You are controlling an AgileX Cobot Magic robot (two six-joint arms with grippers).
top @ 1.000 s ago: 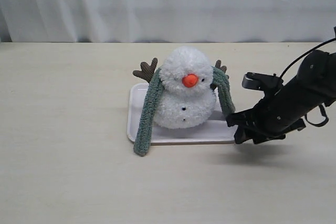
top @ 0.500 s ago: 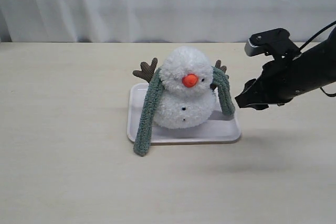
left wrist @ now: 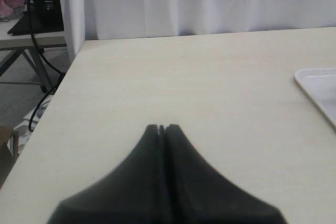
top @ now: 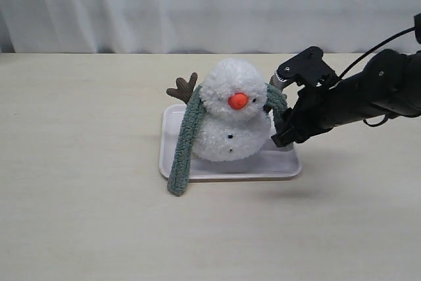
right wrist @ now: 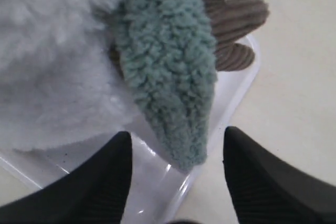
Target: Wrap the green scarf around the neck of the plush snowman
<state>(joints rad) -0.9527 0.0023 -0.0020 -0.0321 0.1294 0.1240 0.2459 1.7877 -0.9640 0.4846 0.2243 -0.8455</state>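
Note:
The plush snowman [top: 231, 120] sits upright on a white tray [top: 223, 169], orange nose to the front. The green scarf [top: 187, 139] is draped behind its neck; a long end hangs down the left side past the tray's front edge, a shorter end [top: 276, 100] hangs on the right. My right gripper [top: 281, 131] is open right at that shorter end. In the right wrist view the scarf's rounded tip [right wrist: 178, 124] hangs just in front of the gap between the fingers [right wrist: 107, 177], over the tray's rim [right wrist: 178, 195]. My left gripper [left wrist: 161, 128] is shut and empty above bare table.
Brown twig arms [top: 183, 87] stick out behind the snowman on both sides; the right one [right wrist: 231, 30] lies beside the scarf end. A white curtain hangs behind the table. In the left wrist view the table's edge [left wrist: 63, 82] and the tray's corner [left wrist: 315, 85] show.
My right arm rose from beside the tray's front right corner, then swung in toward the snowman. Its open gripper now sits at the scarf's right end. Scarf and snowman have not moved.

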